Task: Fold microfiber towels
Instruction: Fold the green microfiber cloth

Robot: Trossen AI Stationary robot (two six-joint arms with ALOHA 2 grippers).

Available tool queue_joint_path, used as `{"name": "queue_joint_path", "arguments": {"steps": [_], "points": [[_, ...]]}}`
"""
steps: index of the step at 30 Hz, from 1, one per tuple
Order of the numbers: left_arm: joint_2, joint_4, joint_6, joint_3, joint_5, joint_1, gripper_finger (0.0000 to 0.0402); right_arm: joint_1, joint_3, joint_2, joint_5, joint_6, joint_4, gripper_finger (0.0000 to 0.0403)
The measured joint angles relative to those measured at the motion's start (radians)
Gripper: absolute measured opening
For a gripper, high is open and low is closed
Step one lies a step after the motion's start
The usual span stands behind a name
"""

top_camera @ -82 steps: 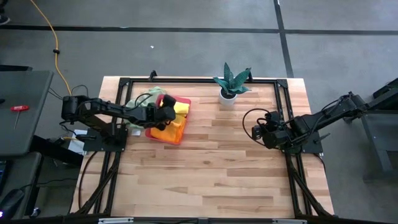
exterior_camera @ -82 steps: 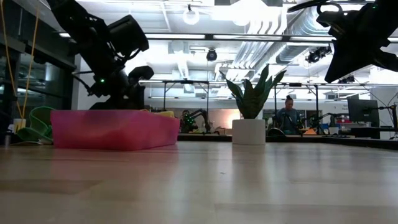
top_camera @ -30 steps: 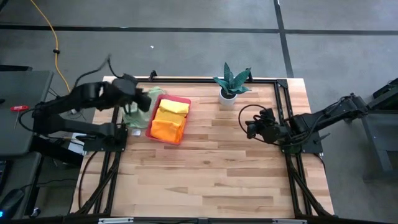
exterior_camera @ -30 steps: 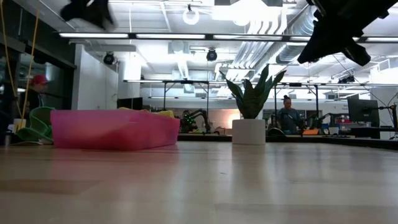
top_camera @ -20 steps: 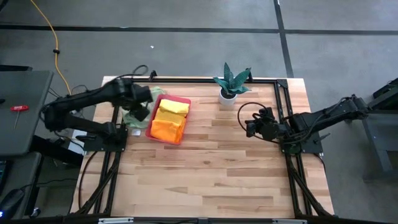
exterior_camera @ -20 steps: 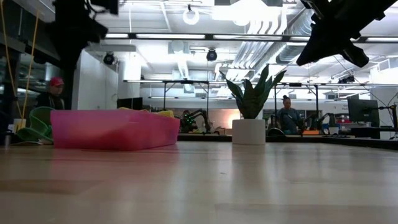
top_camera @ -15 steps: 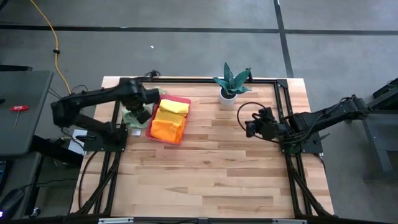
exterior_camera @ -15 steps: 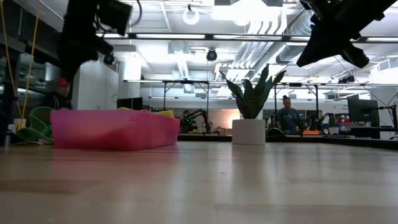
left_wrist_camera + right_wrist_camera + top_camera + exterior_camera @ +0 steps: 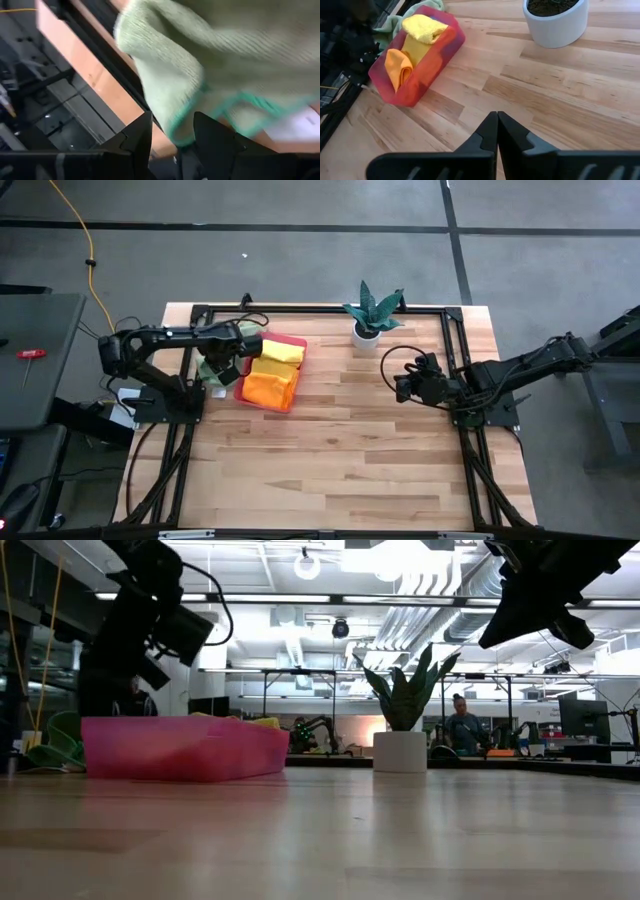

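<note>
A pale green towel (image 9: pixel 213 367) with a teal hem lies crumpled on the table's far left, just left of the pink tray (image 9: pixel 291 341). Its edge hangs over the black frame rail in the left wrist view (image 9: pixel 225 50). The tray holds folded yellow towels (image 9: pixel 273 352) and an orange towel (image 9: pixel 268 388). My left gripper (image 9: pixel 238 350) is open, low over the green towel, and the towel's hem shows between its fingers (image 9: pixel 172 119). My right gripper (image 9: pixel 398 385) hangs shut above the table's right half, holding nothing (image 9: pixel 496 115). My left gripper slants down at the pale green towel's hemmed edge (image 9: pixel 186 129), which shows between its open fingers. I cannot tell whether either finger touches the cloth.
A potted plant (image 9: pixel 372 315) in a white pot stands at the far middle of the table. A black frame rail (image 9: pixel 95 45) runs under the green towel, and a white paper slip (image 9: pixel 300 125) lies beside it. Bare wood (image 9: pixel 340 460) covers the near half of the table.
My left gripper has moved from over the pink tray toward the pale green towel. It has swung away from the tray and points steeply down. The tray has not moved, but the towels in it have shifted.
</note>
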Motion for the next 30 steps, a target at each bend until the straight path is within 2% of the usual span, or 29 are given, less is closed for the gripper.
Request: {"name": "queue_joint_path", "arguments": {"steps": [5, 14, 16, 19, 22, 26, 30], "points": [[0.0, 0.039, -0.02, -0.026, -0.078, 0.024, 0.0133, 0.0, 0.0, 0.0, -0.001, 0.0, 0.001, 0.0], [0.0, 0.105, 0.062, -0.067, 0.004, 0.095, 0.0129, 0.0, 0.0, 0.0, -0.006, 0.0, 0.001, 0.0], [-0.001, 0.105, 0.07, -0.064, 0.011, 0.101, 0.0115, 0.0, 0.0, 0.0, -0.007, 0.0, 0.001, 0.0], [-0.011, 0.105, 0.112, -0.038, 0.024, 0.096, 0.0063, 0.0, 0.0, 0.0, -0.008, 0.0, 0.001, 0.0], [-0.036, 0.092, 0.143, 0.015, 0.019, 0.096, 0.0011, 0.0, 0.0, 0.0, -0.009, 0.0, 0.001, 0.0], [-0.099, 0.026, 0.141, 0.158, -0.022, 0.096, 0.0006, 0.0, 0.0, 0.0, -0.009, 0.0, 0.001, 0.0], [-0.168, -0.026, 0.14, 0.388, -0.057, 0.096, 0.0003, 0.0, 0.0, 0.0, -0.008, -0.001, 0.001, 0.0]]}}
